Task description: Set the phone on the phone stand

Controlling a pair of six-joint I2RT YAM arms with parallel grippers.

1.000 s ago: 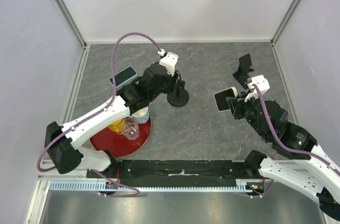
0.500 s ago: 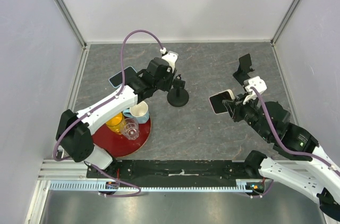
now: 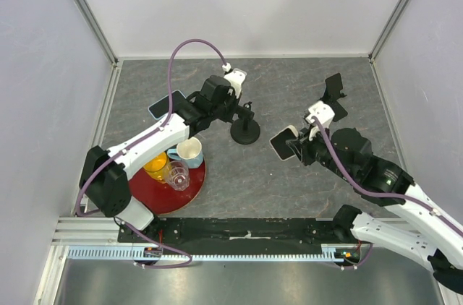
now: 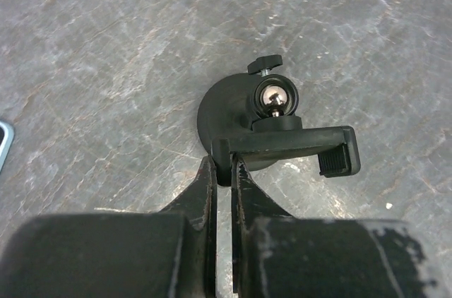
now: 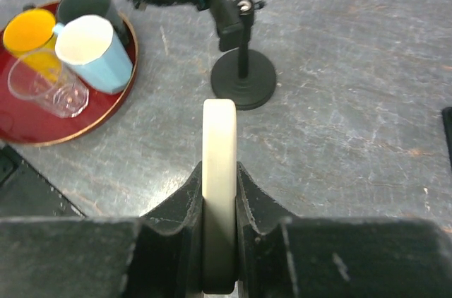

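Note:
The black phone stand [image 3: 246, 131] rests on its round base mid-table, its clamp bar [image 4: 282, 144] up on a ball joint. My left gripper [image 4: 221, 167] is shut on the left end of that clamp bar, which sits pinched between the fingertips; in the top view this gripper [image 3: 235, 111] is just left of the stand. The phone [image 5: 219, 164], cream-edged with a dark screen, stands on edge in my right gripper [image 5: 219, 174], which is shut on it. The held phone [image 3: 284, 143] hangs to the right of the stand, apart from it. From the right wrist, the stand [image 5: 244, 79] lies straight ahead.
A red tray [image 3: 155, 195] at the left front holds a white-and-blue mug [image 3: 189, 150], an orange cup [image 3: 156, 165] and a clear glass [image 3: 177, 173]. A blue phone [image 3: 166, 105] lies at the far left. A second black stand [image 3: 333, 95] stands at the far right.
My left gripper has closed onto the stand's clamp bar. The right arm has carried the phone leftward, closer to the stand.

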